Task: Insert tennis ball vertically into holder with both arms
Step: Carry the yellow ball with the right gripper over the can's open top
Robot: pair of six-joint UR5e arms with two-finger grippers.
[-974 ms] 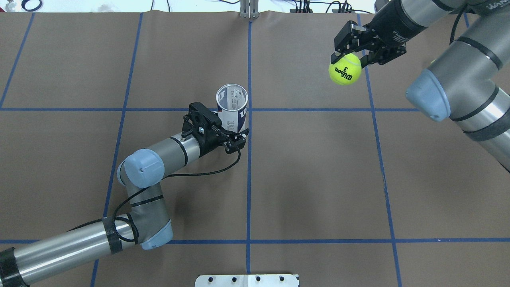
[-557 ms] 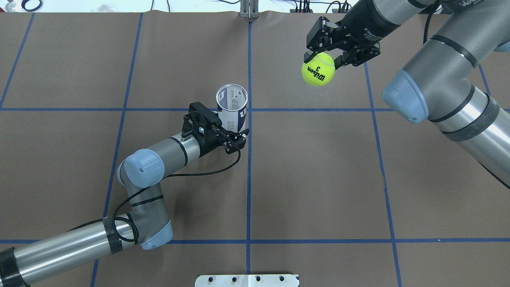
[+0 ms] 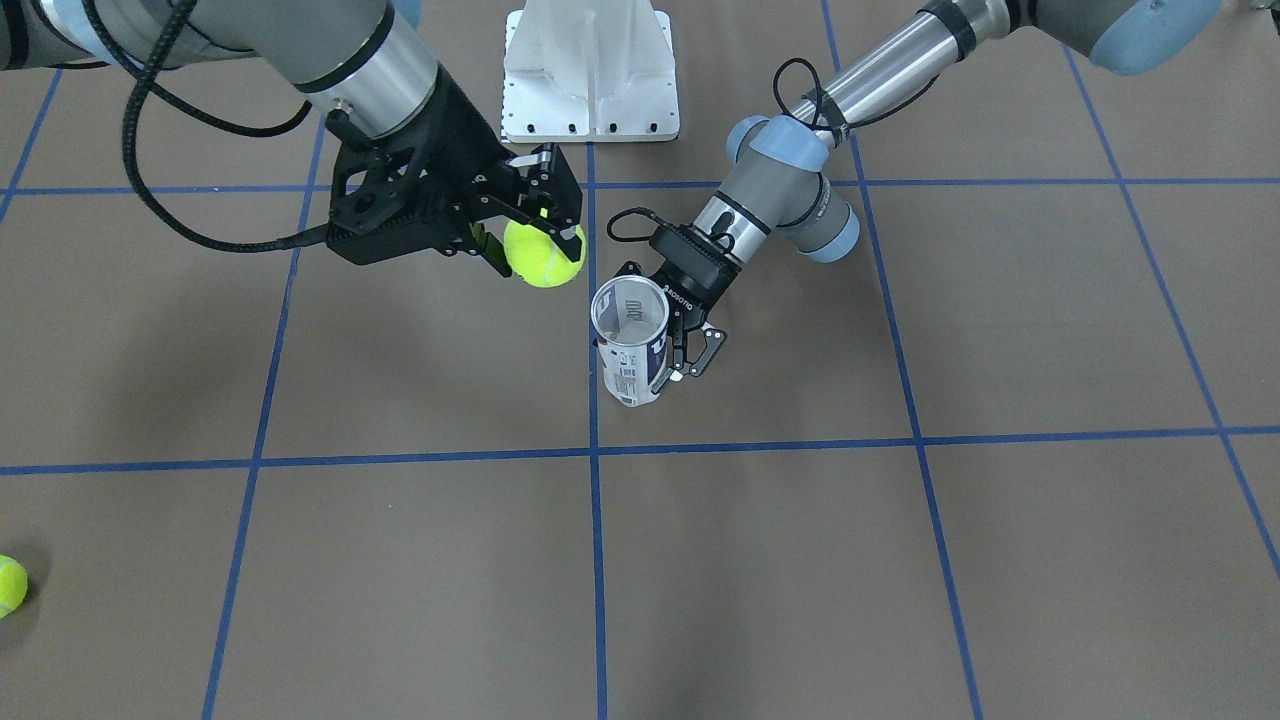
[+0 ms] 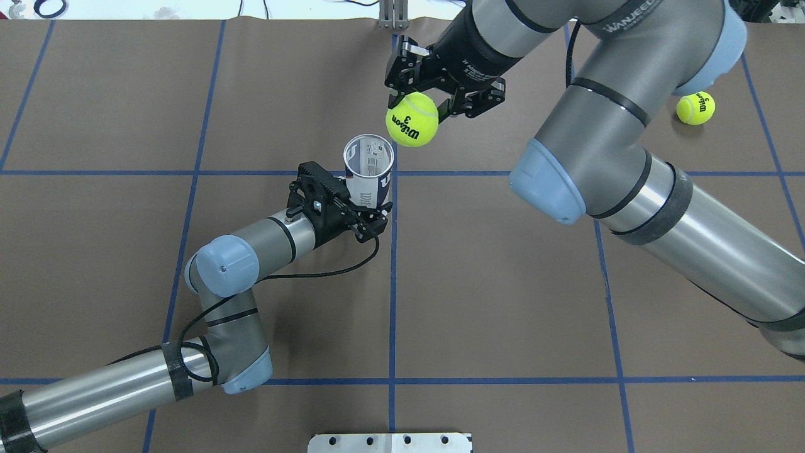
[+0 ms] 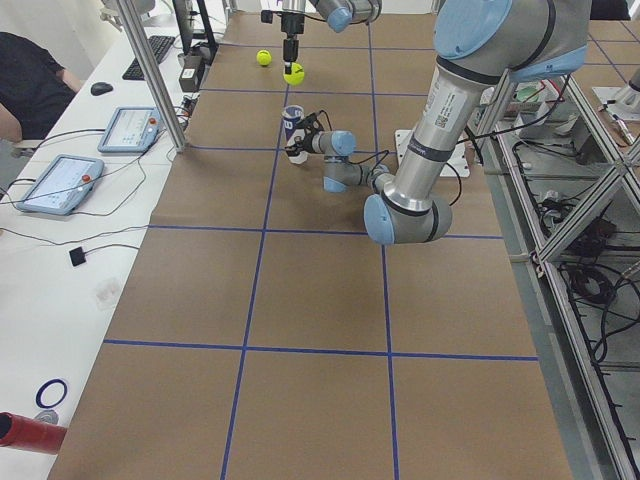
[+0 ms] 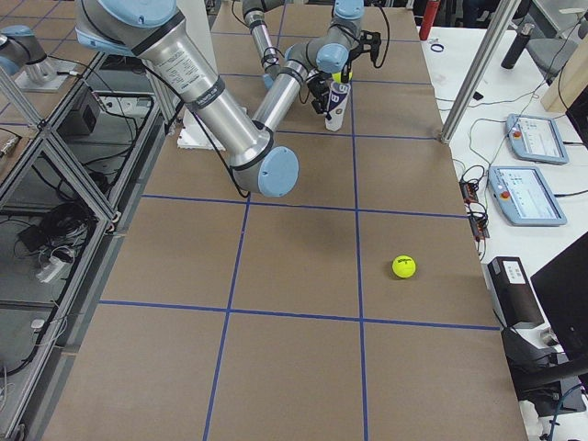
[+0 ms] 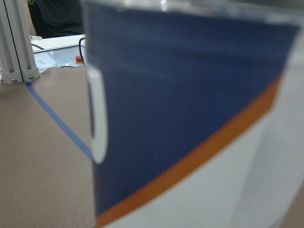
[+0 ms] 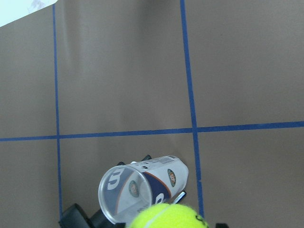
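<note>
The holder (image 4: 369,168) is a clear can with a white and navy label. It stands upright with its mouth open near the table's middle. It also shows in the front view (image 3: 631,340), the right wrist view (image 8: 142,186) and, blurred, filling the left wrist view (image 7: 190,118). My left gripper (image 4: 365,211) is open around the holder's lower part. My right gripper (image 4: 418,104) is shut on a yellow tennis ball (image 4: 412,119) and holds it in the air just beyond and right of the holder's mouth. The ball also shows in the front view (image 3: 543,254).
A second tennis ball (image 4: 695,107) lies on the table at the far right; it also shows in the front view (image 3: 10,585). The white pedestal base (image 3: 589,70) stands at the robot's side. Blue tape lines cross the brown table.
My right arm has carried the tennis ball leftward, from the far right to just beside the holder's mouth. The second ball is now uncovered. The left arm and holder have barely moved.
</note>
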